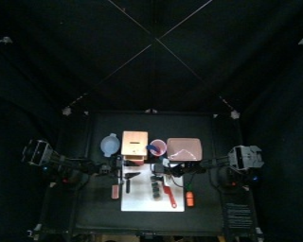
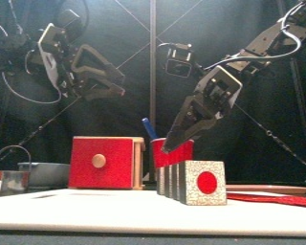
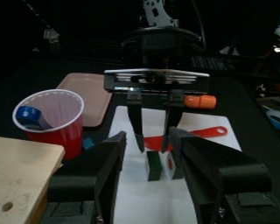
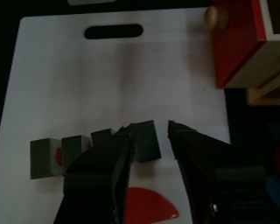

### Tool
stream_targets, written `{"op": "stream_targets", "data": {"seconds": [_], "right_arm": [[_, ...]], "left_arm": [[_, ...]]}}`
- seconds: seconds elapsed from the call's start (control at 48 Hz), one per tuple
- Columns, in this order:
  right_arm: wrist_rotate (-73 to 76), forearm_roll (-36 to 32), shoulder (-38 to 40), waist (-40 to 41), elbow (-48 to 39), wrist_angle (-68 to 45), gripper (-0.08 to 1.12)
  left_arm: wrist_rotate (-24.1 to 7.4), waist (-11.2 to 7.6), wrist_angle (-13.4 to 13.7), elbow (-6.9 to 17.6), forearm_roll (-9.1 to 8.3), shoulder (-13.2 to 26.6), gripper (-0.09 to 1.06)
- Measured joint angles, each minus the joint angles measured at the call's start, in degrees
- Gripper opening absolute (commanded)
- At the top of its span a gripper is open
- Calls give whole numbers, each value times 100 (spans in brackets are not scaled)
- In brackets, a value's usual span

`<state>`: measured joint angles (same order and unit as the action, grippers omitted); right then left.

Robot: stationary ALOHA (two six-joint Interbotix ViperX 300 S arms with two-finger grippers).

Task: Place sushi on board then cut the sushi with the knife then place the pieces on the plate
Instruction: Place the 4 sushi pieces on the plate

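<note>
the left gripper hangs raised at the left, jaws spread and empty, well clear of the work. the wooden box and red cup stand at the far edge of the white cutting board. the sushi roll lies on the board, running near to far. the right gripper is released, jaws either side of the far end block. it should pinch only that block and lift straight, or the neighbours may drag. the red knife lies right of the roll. the pink tray waits far right beside the cup, so pass clear of the cup.
</note>
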<state>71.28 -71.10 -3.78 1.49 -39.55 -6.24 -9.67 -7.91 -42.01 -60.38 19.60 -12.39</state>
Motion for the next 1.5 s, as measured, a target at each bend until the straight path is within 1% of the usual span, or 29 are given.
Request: {"op": "stream_targets", "data": {"seconds": [0.083, 0.292, 0.396, 0.562, 0.708, 0.833, 1.042, 1.167, 1.271, 1.5], "right_arm": [[0, 0, -79, 0, 9, 9, 75], [0, -9, -193, -18, 9, 0, 75], [0, -9, -193, -26, 9, -9, 78], [0, 26, -202, -26, 9, -9, 88], [0, 53, -237, -26, 0, 26, 90], [0, 79, -299, -26, 0, 35, 89], [0, 79, -396, -26, 9, 0, 84], [9, 88, -404, -26, 9, -88, 74], [9, 141, -413, -26, 18, -123, 70], [-9, 290, -413, -26, -26, -132, 67]], "left_arm": [[0, 0, -9, -18, 26, 0, 82], [0, 0, 0, -88, 167, 0, 82], [0, 0, 0, -79, 176, 0, 82], [0, 0, -9, -79, 176, 0, 82], [0, 0, -9, -79, 185, 0, 82], [0, 0, 0, -79, 255, 0, 82], [0, 0, -9, -79, 316, 9, 82], [0, 0, 0, -79, 316, 0, 82], [0, 0, -9, -79, 325, 0, 82], [0, 0, -9, -79, 378, 0, 82]]}}
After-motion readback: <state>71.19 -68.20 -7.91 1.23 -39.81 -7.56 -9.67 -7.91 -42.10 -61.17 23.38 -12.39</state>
